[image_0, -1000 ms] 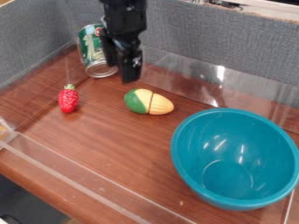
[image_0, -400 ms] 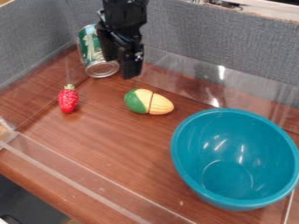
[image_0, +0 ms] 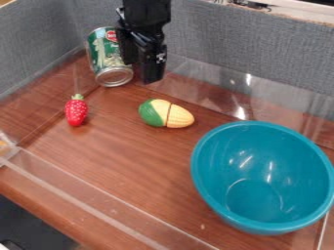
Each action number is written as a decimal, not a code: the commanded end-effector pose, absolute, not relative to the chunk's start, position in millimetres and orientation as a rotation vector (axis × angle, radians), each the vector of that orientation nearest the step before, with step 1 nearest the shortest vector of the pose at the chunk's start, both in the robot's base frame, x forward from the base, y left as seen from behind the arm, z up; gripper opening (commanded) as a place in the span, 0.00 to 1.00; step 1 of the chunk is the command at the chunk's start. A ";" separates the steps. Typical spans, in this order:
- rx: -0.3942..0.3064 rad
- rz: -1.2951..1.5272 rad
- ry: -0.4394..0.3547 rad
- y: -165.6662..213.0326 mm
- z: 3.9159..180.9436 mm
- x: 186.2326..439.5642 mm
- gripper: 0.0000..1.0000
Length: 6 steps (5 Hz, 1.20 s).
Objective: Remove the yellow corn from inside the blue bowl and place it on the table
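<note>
A: What is seen nearest the lower edge of the frame?

B: The clear acrylic wall is seen along the lower left, and the blue bowl [image_0: 264,179] is found at the lower right, with nothing inside it. Beyond it, near the middle of the frame, the yellow corn [image_0: 166,114] is laid on the tabletop [image_0: 117,161], well apart from the bowl. A red strawberry [image_0: 77,110] is set to its left.

A: And the gripper [image_0: 151,70]?

B: It is held at the upper middle, above and behind the corn, pointed straight down. The jaws are spread wide and nothing is gripped between them.

A: How should the step in hand be done well?

B: Nothing has been placed yet, so a careful approach is called for: the arm is best eased in, so that the green tin can [image_0: 109,57] just beside it is not knocked.

A: What is hard to make out?

B: The fingertips are dark and blurred against the grey backdrop, the can is partly hidden, and the arm is cut off at the top edge.
</note>
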State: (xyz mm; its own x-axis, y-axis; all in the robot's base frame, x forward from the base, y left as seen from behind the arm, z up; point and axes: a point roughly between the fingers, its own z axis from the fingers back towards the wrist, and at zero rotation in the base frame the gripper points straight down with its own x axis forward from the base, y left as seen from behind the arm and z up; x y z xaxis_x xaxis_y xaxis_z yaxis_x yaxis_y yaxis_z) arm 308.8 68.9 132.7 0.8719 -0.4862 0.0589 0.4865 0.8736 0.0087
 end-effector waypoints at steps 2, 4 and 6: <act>0.010 -0.472 -0.041 86.7 141.4 286.5 1.00; 0.040 -0.440 -0.037 99.8 146.8 285.6 1.00; 0.045 -0.402 -0.038 92.7 123.4 299.6 1.00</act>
